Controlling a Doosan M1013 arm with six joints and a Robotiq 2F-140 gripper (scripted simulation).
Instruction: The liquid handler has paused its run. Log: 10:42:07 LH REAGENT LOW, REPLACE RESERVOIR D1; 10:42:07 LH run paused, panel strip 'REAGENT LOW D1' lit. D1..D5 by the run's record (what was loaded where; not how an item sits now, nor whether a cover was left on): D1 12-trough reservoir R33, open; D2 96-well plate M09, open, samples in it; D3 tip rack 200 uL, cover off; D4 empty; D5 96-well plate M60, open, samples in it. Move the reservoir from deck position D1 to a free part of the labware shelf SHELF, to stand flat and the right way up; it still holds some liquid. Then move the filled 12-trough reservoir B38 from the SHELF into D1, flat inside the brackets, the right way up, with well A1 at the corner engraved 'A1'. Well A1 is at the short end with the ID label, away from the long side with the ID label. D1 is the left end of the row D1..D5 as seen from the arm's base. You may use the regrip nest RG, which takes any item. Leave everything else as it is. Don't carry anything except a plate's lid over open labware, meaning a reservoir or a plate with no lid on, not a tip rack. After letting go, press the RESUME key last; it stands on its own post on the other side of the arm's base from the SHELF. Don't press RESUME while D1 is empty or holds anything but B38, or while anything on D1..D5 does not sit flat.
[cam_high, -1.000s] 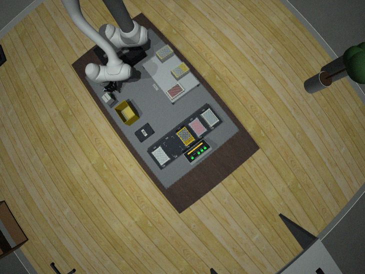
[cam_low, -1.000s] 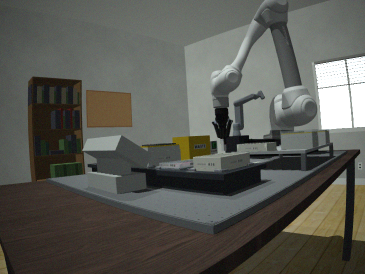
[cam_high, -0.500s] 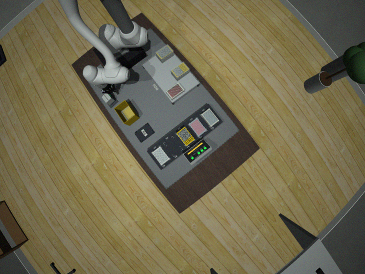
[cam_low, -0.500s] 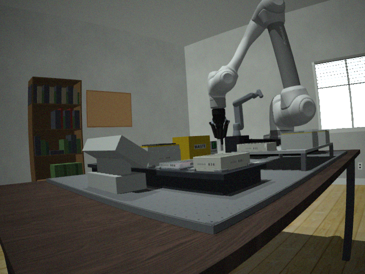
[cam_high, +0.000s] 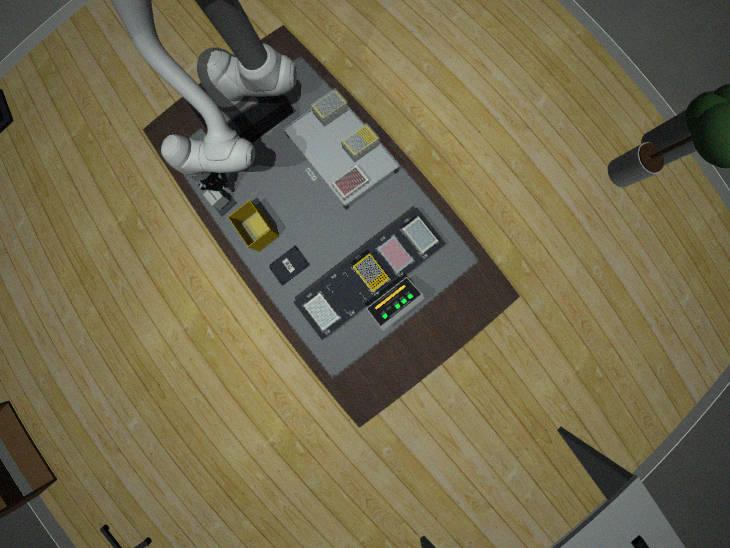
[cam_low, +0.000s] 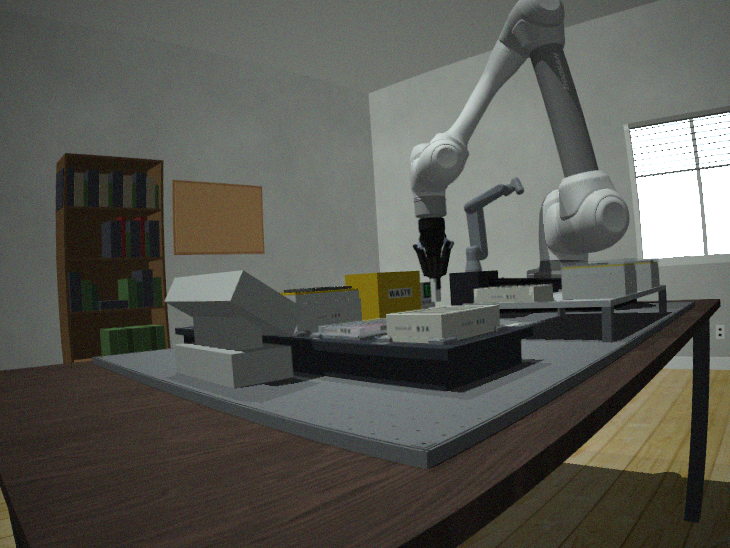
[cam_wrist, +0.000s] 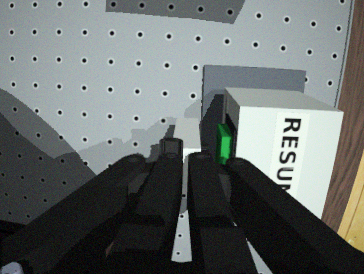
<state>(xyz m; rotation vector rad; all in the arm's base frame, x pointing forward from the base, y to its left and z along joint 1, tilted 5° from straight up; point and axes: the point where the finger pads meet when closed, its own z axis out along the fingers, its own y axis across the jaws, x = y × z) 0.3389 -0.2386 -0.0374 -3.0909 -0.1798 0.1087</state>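
1. The pincer (cam_wrist: 183, 154) is clenched tight, its two black fingers are pressed together, and it grasps nothing
2. It hangs pointing down over the corner of the grey board (cam_high: 330, 348) near the arm's base, beside the yellow waste box (cam_high: 253, 224)
3. In the wrist view, the green RESUME key (cam_wrist: 225, 142) is just to the right of the fingertips
4. I cannot tell if the fingers touch the key
5. The key sits on the side of a small white box (cam_wrist: 266, 137) with black letters on it
6. From the side, the pincer (cam_low: 433, 268) is low, just above this small post
7. The long black deck (cam_high: 312, 283) lies further along the worktop (cam_low: 176, 471), well apart from the pincer
8. A pale reservoir (cam_high: 419, 234) lies flat in the deck's end slot, the one nearest the shelf side
9. Its label is too small to read for sure
10. Next to it in the row are a pink plate (cam_high: 393, 253), then a yellow tip rack (cam_high: 370, 270), then a bare slot, then a white plate (cam_high: 321, 309)
11. The grey shelf (cam_high: 312, 147) stands by the arm's base and carries three things: two with yellow rims (cam_high: 329, 104) (cam_high: 359, 140) and one red one (cam_high: 350, 179)
12. A small panel (cam_high: 393, 302) beside the deck shows green lights and an orange strip
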